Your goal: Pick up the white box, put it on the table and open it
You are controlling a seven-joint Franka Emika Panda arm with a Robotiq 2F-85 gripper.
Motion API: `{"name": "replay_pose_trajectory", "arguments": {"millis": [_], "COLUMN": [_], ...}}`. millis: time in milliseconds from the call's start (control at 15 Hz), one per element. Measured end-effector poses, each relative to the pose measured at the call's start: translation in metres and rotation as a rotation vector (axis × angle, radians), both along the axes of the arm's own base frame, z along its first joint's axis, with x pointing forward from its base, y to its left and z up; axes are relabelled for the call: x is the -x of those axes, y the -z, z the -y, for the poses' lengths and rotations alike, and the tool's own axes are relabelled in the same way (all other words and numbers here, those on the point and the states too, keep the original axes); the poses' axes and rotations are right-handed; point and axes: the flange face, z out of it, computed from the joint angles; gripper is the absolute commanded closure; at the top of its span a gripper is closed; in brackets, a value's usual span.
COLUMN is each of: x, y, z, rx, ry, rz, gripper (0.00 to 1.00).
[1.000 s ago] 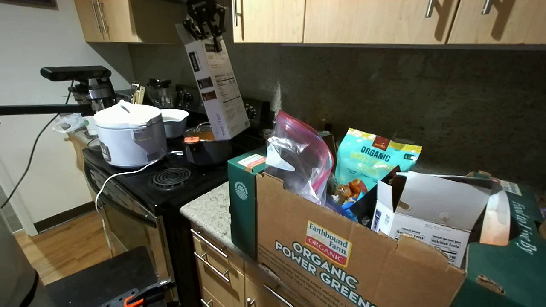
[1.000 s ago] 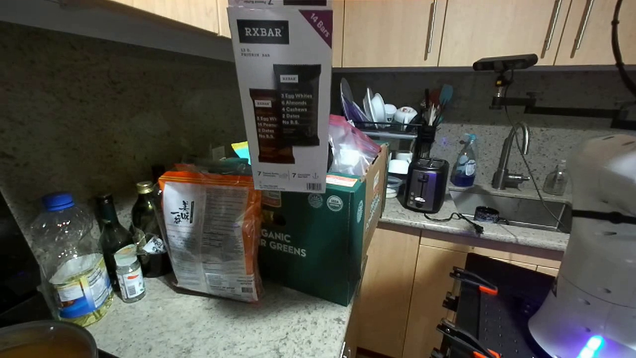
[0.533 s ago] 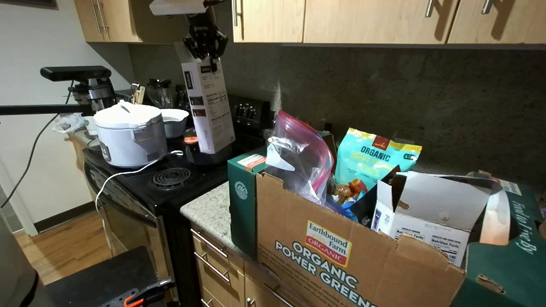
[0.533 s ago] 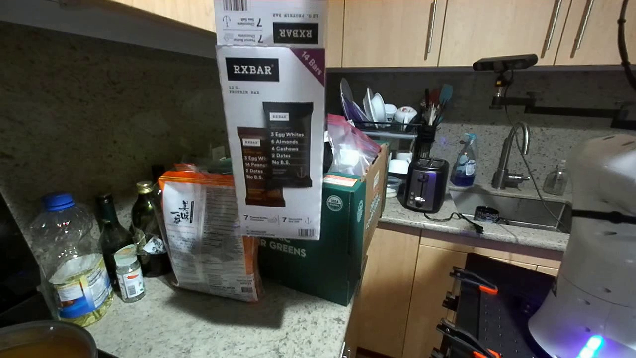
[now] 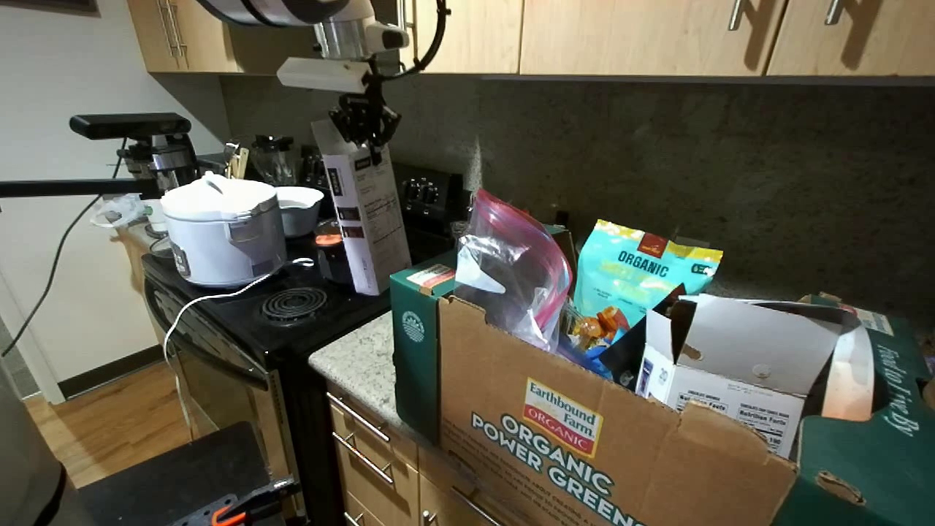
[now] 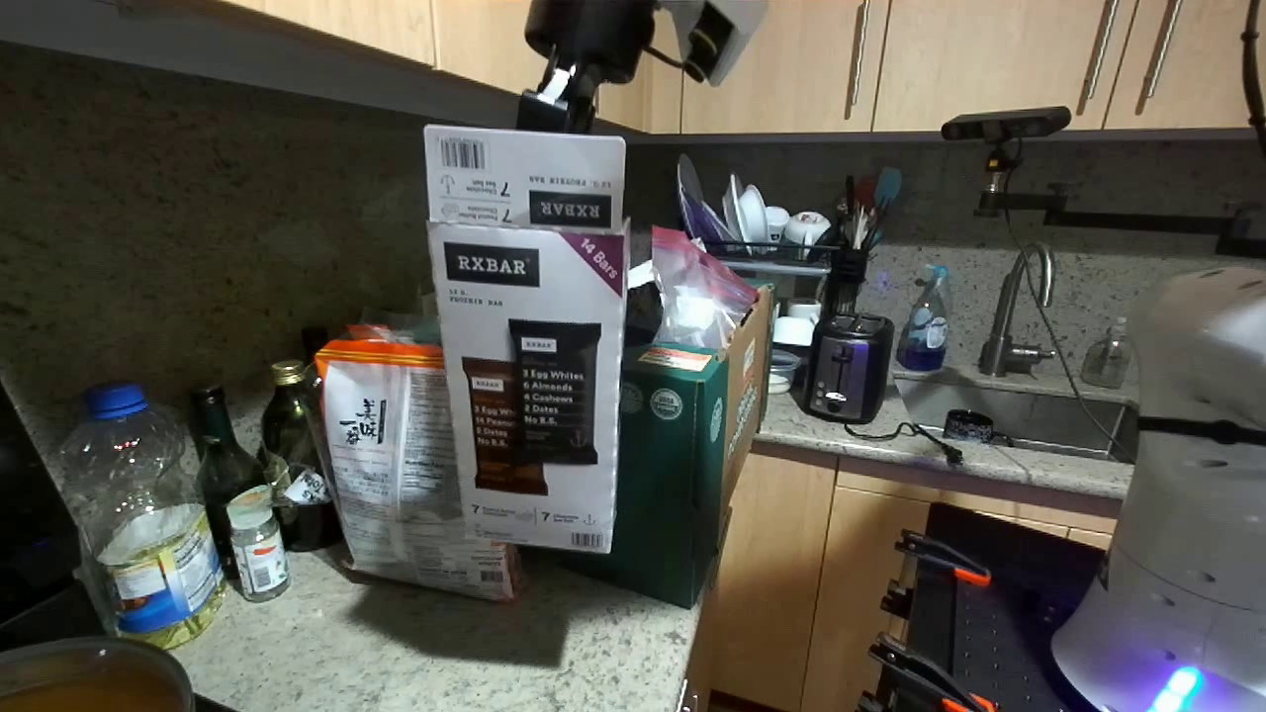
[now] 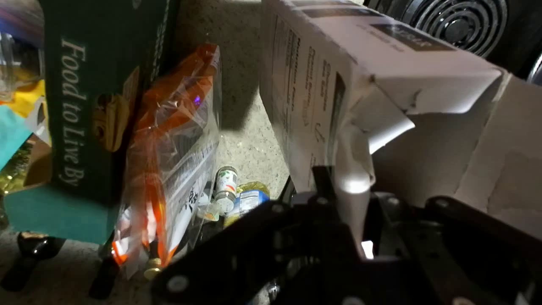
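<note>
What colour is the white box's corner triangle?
Purple; the corner triangle shows best in an exterior view.

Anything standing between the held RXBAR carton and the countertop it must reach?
Nothing visible stands between the RXBAR carton and the speckled countertop below; the wrist view shows the orange-trimmed bag and Organic Power Greens box off to one side.

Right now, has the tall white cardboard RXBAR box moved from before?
Yes, down: in an exterior view, the white box showed its bottom edge near the top of the green-and-brown cardboard carton; now, near the carton's base.
</note>
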Motion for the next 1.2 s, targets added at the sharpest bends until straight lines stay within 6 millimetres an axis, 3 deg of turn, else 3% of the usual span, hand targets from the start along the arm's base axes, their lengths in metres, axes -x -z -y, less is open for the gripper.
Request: {"name": "replay_pose_trajectory", "arguments": {"millis": [600, 1200], "x": [-0.02, -0.037], "y": [0.075, 0.113], "z": [0.002, -0.004], "rx": [0.024, 0.01], "ry": [0.016, -0.02], "rz": [-0.098, -0.128], "gripper": [0.97, 0.97]}}
